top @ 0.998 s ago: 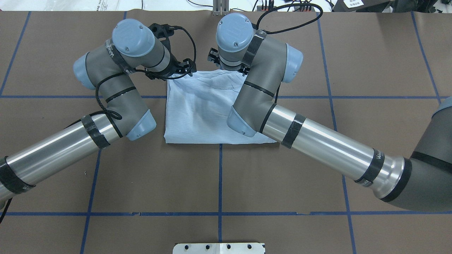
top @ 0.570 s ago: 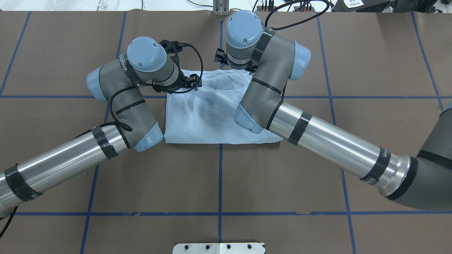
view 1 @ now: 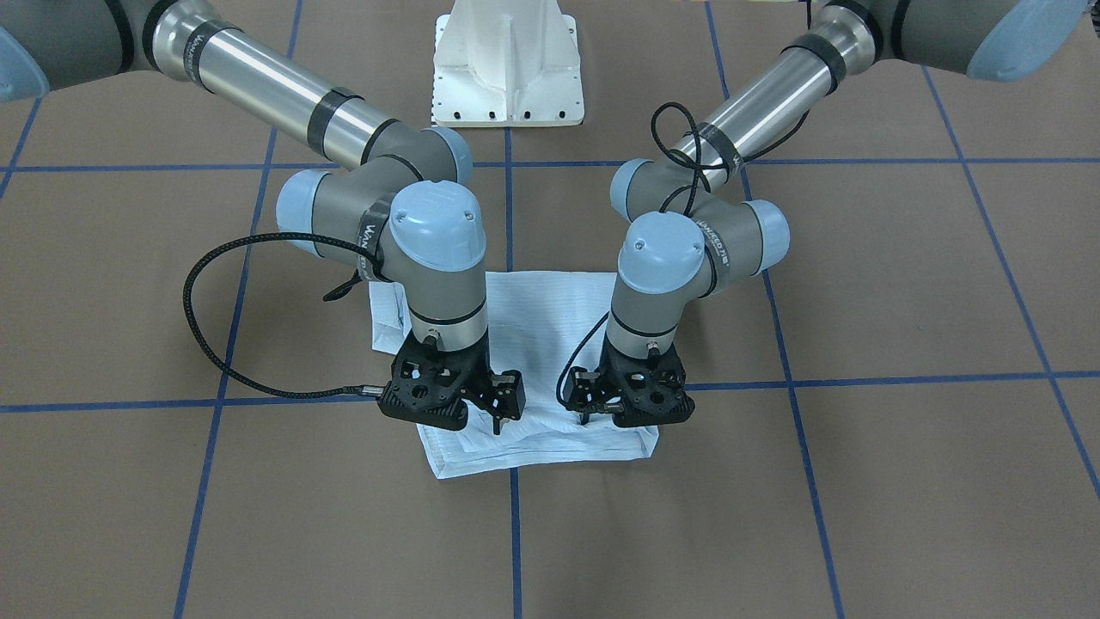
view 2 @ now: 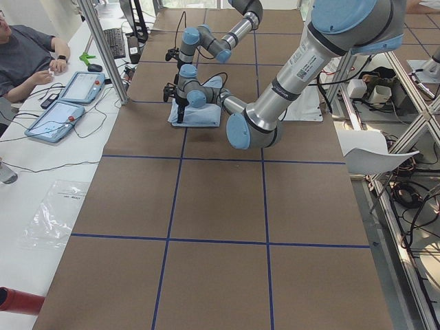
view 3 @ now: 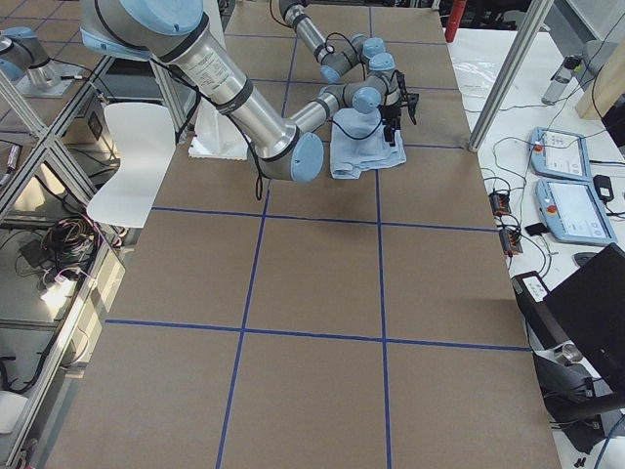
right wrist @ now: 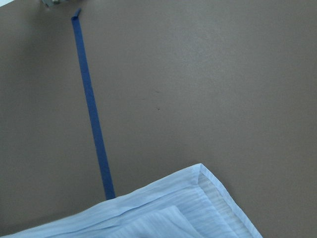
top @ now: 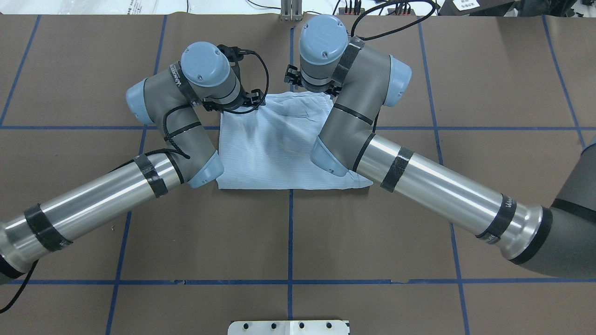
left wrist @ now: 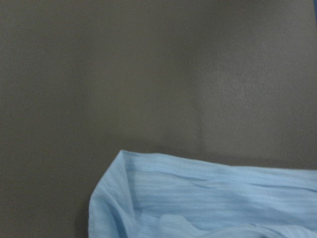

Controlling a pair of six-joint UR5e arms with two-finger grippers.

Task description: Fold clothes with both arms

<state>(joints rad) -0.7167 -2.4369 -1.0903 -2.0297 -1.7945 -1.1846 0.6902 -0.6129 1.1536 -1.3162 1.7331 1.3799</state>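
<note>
The folded shirt (top: 267, 149) lies flat on the desk (top: 372, 242), square across the centre tape line. The left pincer (view 1: 593, 411) and right pincer (view 1: 491, 414) hang side by side over the edge farthest from the robot. I cannot tell how far either is parted.

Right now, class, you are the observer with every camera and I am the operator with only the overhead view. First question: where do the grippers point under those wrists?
Observer: Front view: left gripper and right gripper both point down over the shirt.
Operator: The shirt's edge by the right one?
Observer: Right wrist view: a flat, hemmed corner.
Operator: And by the left?
Observer: Left wrist view: a rounded, rumpled corner.
</note>
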